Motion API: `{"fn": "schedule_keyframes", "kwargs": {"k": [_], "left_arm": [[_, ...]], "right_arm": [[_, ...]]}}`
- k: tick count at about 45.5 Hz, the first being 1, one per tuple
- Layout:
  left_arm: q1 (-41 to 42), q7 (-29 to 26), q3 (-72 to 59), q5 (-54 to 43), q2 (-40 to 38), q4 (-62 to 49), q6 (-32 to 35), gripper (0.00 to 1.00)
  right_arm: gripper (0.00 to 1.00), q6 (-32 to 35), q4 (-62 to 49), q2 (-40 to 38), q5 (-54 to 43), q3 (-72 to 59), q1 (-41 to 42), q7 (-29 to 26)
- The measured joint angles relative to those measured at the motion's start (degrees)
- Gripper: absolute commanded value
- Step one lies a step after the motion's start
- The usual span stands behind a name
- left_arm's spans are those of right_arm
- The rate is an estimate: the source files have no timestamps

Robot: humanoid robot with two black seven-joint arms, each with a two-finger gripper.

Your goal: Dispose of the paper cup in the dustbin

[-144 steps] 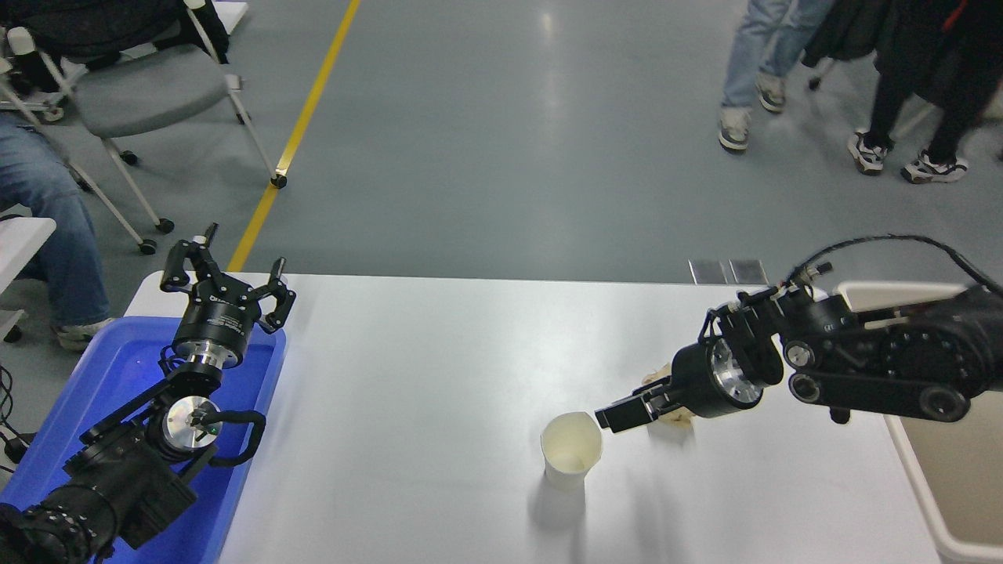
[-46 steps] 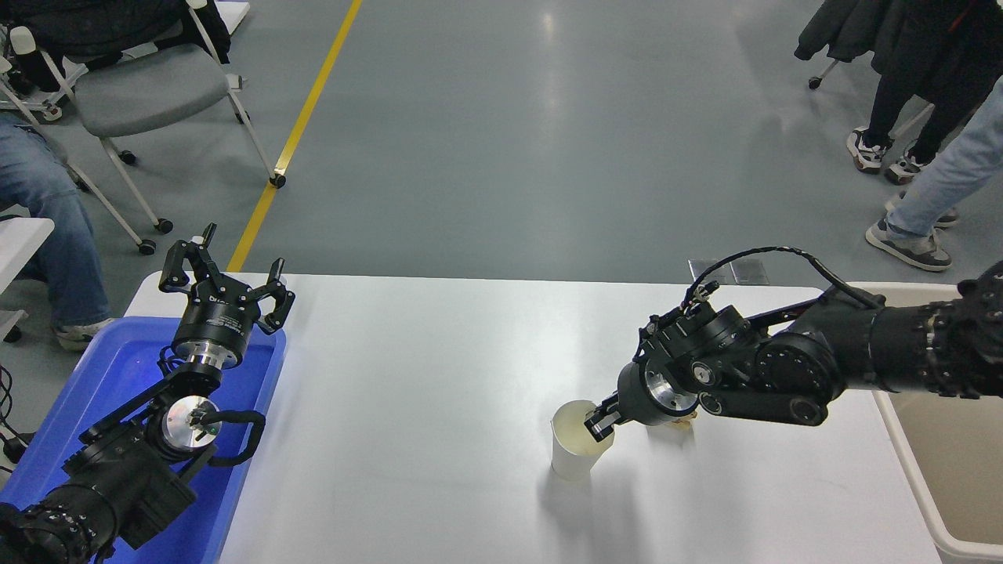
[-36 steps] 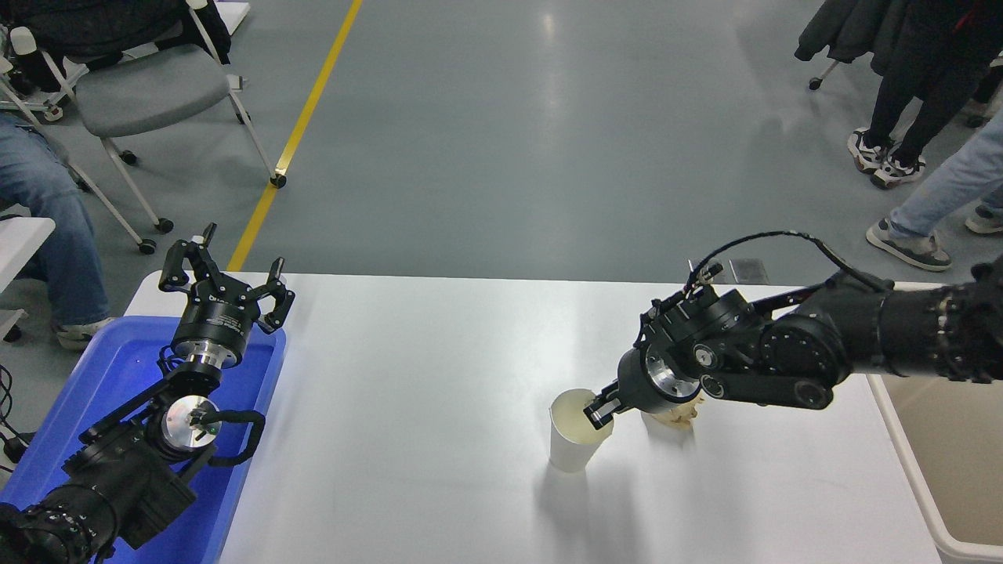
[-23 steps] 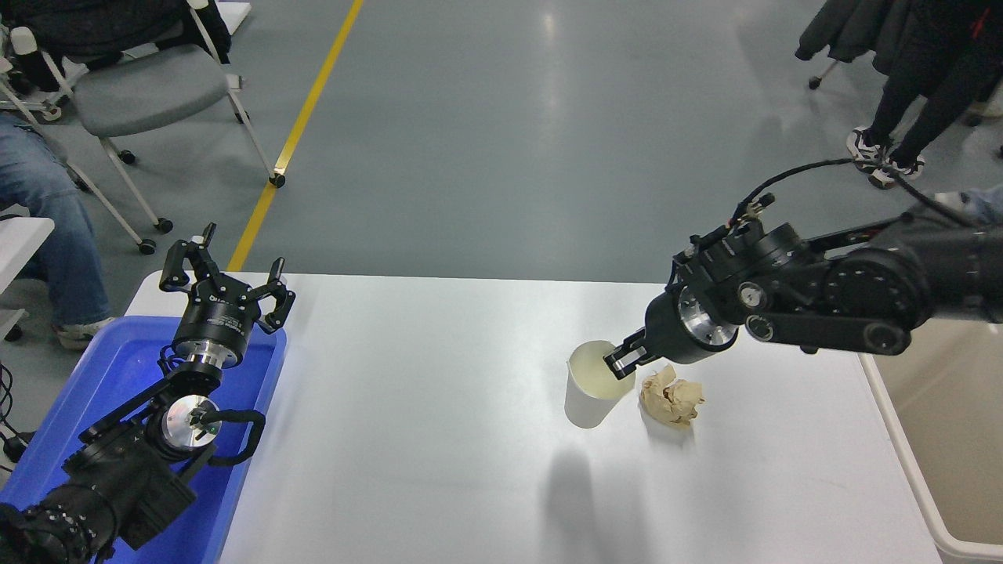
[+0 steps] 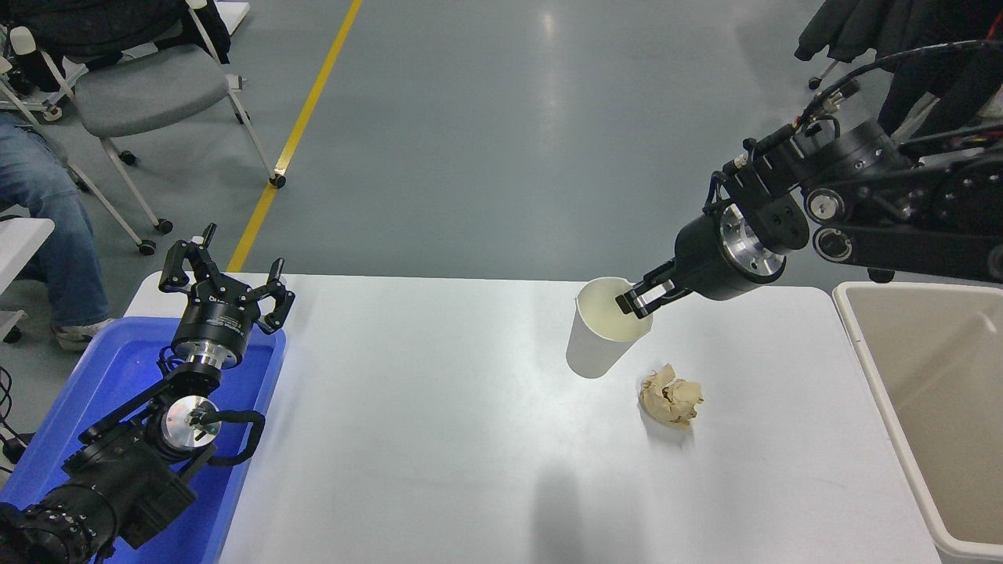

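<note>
The white paper cup (image 5: pixel 597 333) hangs in the air above the white table (image 5: pixel 439 423), tilted, its cream inside facing me. My right gripper (image 5: pixel 636 301) is shut on the cup's right rim, one finger inside and one outside. The arm comes in from the upper right. The beige dustbin (image 5: pixel 932 407) stands off the table's right edge, open and to the right of the cup. My left gripper (image 5: pixel 227 286) is parked open at the lower left, above the blue tray.
A crumpled tan paper ball (image 5: pixel 671 401) lies on the table below the cup. A blue plastic tray (image 5: pixel 110 376) sits at the table's left end. A chair (image 5: pixel 141 86) and a seated person's leg (image 5: pixel 47 211) are at the far left.
My right gripper closed on the cup's rim and lifted it off the table, up and slightly right. The tan paper ball is uncovered. The left arm has not moved.
</note>
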Motion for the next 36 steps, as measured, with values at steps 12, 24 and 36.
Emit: {"fn": "schedule_keyframes", "kwargs": {"k": [12,24,36], "left_arm": [[0.0,0.0,0.0,0.0,0.0,0.01,0.0,1.0],[0.01,0.0,0.0,0.0,0.0,0.0,0.0,1.0],[0.01,0.0,0.0,0.0,-0.01,0.0,0.0,1.0]], "right_arm": [[0.0,-0.42,-1.1,-7.32,-0.07,0.59,-2.48,0.03],[0.0,-0.72,-6.19,-17.73,-0.28,4.03,-8.72,0.5],[0.0,-0.81,-17.97,-23.95,0.28,12.29,-19.31,1.77]]}}
